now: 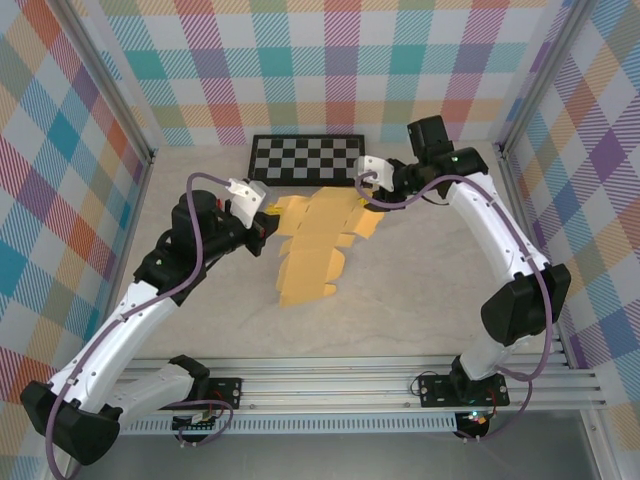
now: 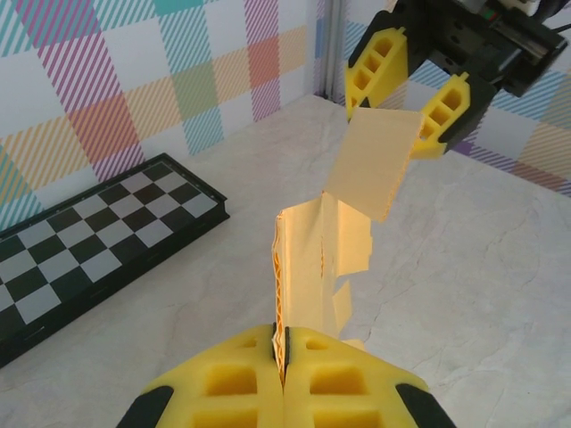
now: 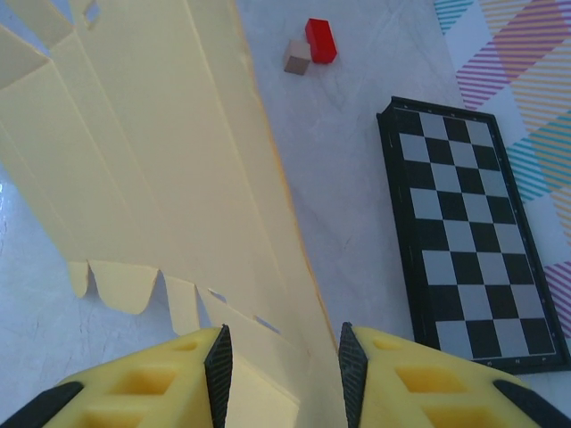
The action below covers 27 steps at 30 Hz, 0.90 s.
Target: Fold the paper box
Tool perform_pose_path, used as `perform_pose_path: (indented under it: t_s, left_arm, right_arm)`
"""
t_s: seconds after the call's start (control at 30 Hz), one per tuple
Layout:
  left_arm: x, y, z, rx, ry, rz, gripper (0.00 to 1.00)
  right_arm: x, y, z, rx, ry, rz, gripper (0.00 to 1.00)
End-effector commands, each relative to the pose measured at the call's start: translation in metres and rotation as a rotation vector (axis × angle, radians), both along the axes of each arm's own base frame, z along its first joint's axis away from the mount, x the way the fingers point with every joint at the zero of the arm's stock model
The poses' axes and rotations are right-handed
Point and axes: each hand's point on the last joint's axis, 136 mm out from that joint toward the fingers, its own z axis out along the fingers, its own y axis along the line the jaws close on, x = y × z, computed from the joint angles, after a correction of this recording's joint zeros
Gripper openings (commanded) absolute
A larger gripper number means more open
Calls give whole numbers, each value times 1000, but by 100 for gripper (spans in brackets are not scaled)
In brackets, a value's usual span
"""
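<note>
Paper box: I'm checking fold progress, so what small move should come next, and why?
Probably close the right tool on the paper box flap: its jaws straddle the sheet with gaps showing, while the left tool pinches the opposite side.

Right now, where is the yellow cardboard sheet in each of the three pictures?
Top external: the cardboard sheet sits mid-table between the arms, just below the checkerboard.
Left wrist: the sheet rises edge-on from the shut left tool up the centre; checkerboard at left.
Right wrist: the sheet spans the left side, passing through the open right tool; checkerboard at right.
Shared landmark: the checkerboard.
</note>
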Motion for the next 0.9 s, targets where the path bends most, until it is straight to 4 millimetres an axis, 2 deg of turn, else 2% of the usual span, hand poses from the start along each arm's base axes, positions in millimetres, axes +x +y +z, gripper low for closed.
perform_pose_path:
  t_s: [0.0,0.2,0.37,0.6,0.87]
  left_arm:
    - [-9,-8,11,-18,-54,-53,0]
    - [-11,-10,13,-37,-61,-69,0]
    - [-7,-10,12,-37,-66,-53,0]
    - [-5,-9,10,-40,-65,-44,0]
    - [-5,-10,11,-51,-75,-40,0]
  right_arm:
    - [-6,5,18,60,-37,38,40]
    - [-5,6,12,73,-2,44,40]
    - [-14,11,10,104,57,75,40]
    - [-18,11,2,100,85,84,26]
    - [-24,14,4,122,117,105,21]
